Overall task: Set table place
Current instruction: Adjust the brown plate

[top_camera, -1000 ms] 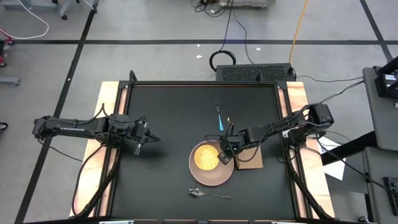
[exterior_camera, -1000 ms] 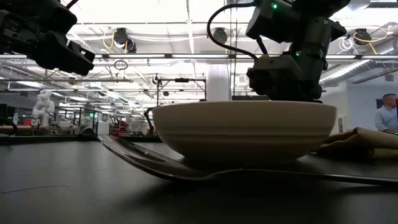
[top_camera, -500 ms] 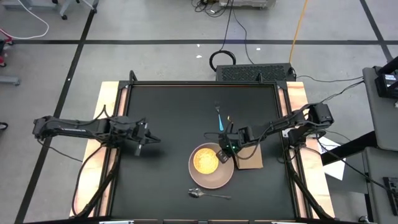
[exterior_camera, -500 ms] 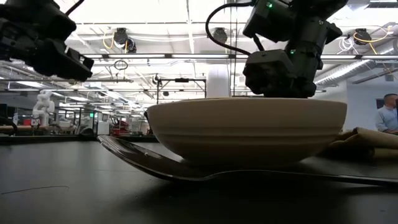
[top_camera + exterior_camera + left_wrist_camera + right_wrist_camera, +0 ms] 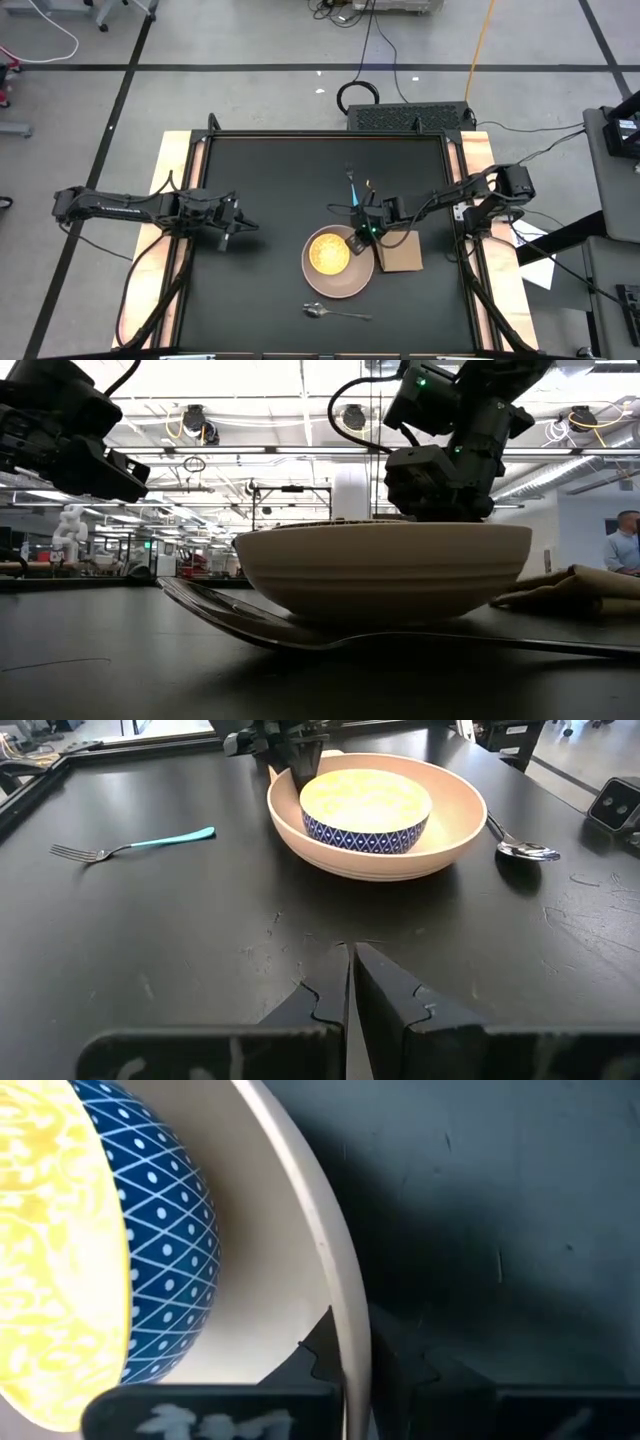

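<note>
A pale pink plate (image 5: 341,284) sits on the black table (image 5: 270,180) with a yellow dish (image 5: 328,254), blue-patterned outside, resting in it. My right gripper (image 5: 363,232) is shut on the plate's far right rim. A tan napkin (image 5: 401,253) lies flat to the plate's right. The blue-handled fork (image 5: 353,193) lies beyond the plate and the silver spoon (image 5: 336,313) lies in front of it. My left gripper (image 5: 226,226) hovers shut over the table's left side, touching nothing. My right gripper has the plate's rim (image 5: 345,1330) between its two fingers, one fingertip (image 5: 318,1352) inside the plate and the other outside. The fingers come from above, slanting down from the table's right side. The plate sits upright with its base on the table.
The spoon's bowl (image 5: 230,615) lies just in front of the plate in the low view, with the napkin (image 5: 572,588) to the right. Bare tabletop spreads between my left gripper (image 5: 350,982) and the plate (image 5: 452,848). A person stands far off in the room.
My right gripper has gone a little toward the table's far edge, at the plate's rim. The plate with the dish in it has slid slightly toward the table's left edge. My left arm has sunk a little.
</note>
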You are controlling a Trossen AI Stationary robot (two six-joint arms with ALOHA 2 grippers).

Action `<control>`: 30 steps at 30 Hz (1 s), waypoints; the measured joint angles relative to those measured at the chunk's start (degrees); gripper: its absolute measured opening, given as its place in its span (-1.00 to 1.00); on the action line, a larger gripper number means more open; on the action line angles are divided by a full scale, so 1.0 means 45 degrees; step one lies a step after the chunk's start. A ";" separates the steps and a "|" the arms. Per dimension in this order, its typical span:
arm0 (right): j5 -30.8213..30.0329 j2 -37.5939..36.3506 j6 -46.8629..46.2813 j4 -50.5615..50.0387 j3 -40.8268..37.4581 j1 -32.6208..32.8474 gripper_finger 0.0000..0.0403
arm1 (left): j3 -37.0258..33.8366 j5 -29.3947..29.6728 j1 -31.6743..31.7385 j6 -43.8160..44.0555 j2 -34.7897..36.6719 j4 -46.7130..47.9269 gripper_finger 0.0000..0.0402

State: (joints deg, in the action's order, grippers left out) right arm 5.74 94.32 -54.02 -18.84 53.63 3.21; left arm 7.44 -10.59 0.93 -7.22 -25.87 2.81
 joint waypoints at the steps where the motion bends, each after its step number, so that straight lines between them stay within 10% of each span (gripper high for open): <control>1: 0.0068 0.0004 0.0071 0.0066 0.0000 -0.0063 -0.94 | 0.0000 0.0000 0.0000 0.0000 0.0000 0.0000 -0.87; 30: 0.1495 0.0010 0.0050 0.1059 0.0041 -0.1275 -0.97 | -0.0010 -0.0316 0.0000 -0.0005 0.0000 0.0121 -0.87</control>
State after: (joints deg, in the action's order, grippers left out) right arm 12.47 94.37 -53.80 -14.07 53.81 -2.53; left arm 7.40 -12.01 0.93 -7.25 -25.87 3.36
